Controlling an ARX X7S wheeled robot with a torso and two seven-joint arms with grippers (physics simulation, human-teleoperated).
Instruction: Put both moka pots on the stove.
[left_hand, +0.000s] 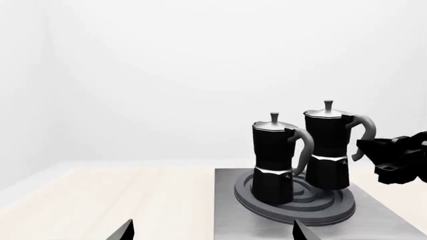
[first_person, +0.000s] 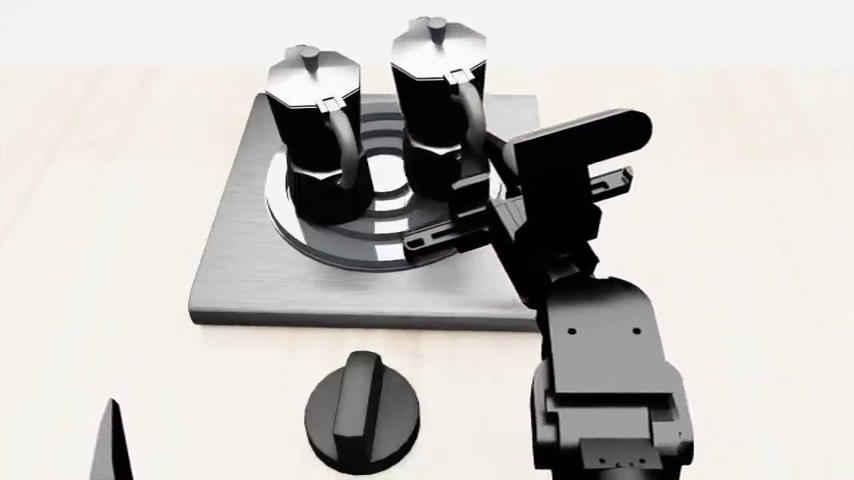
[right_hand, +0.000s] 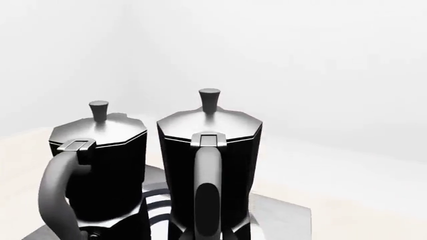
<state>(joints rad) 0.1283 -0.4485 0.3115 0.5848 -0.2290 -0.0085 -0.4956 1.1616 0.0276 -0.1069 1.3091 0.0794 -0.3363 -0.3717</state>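
The left moka pot stands upright on the ring burner of the stove (first_person: 240, 285); the right one is held upright just above it. The left pot (first_person: 314, 130) and right pot (first_person: 438, 110) also show in the left wrist view (left_hand: 272, 160) (left_hand: 328, 150) and the right wrist view (right_hand: 100, 165) (right_hand: 210, 165). My right gripper (first_person: 441, 212) is closed on the right pot's handle (right_hand: 208, 195), with its fingers either side of the handle's lower part. My left gripper (left_hand: 213, 235) is open and empty, low over the table near the stove's front left; one fingertip (first_person: 110, 440) shows in the head view.
A low round black knob with a ridge (first_person: 360, 410) lies on the light wooden table (first_person: 94, 200) just in front of the stove. My right arm (first_person: 601, 340) reaches over the stove's front right corner.
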